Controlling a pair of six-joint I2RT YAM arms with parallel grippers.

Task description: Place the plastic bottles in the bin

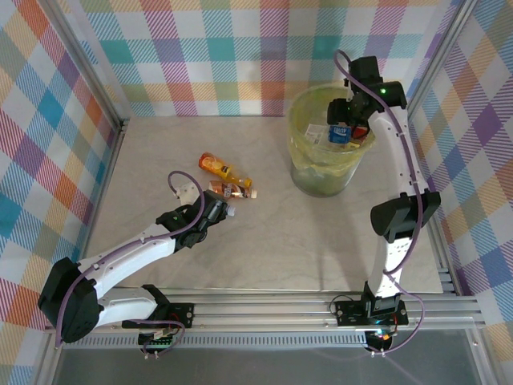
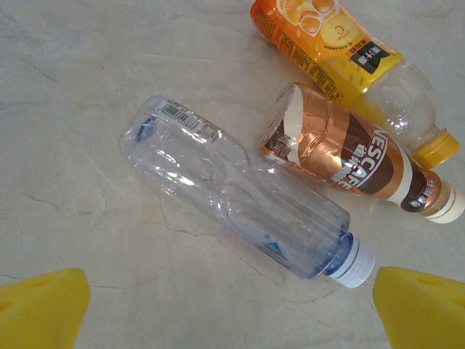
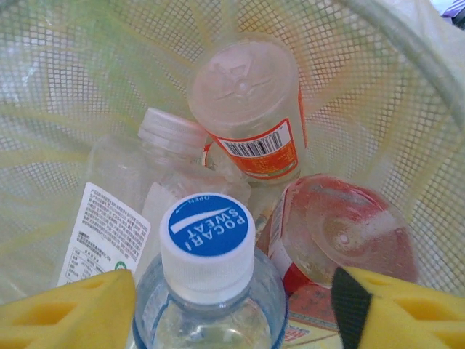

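Note:
Three plastic bottles lie on the table. The clear bottle [image 2: 240, 193] with a white cap is nearest, and my left gripper [image 2: 232, 320] hovers open just above it, its yellow pads [image 2: 43, 309] wide on either side. Beside it are a brown-labelled bottle [image 2: 349, 156] and an orange-labelled bottle [image 2: 334, 51]. In the top view these are the clear bottle [image 1: 230, 212], the brown one [image 1: 235, 191] and the orange one [image 1: 220, 168], by my left gripper [image 1: 215, 210]. My right gripper [image 1: 346, 120] hangs over the bin [image 1: 321, 180]. A blue-capped bottle [image 3: 207, 240] stands between its pads, with a gap on the right side.
Several bottles lie inside the bin's mesh wall [image 3: 73, 87], among them a red-labelled one [image 3: 254, 116] and a reddish one [image 3: 341, 225]. Checked walls and metal rails ring the table. Bare marble surface [image 1: 160, 152] spreads left of and behind the loose bottles.

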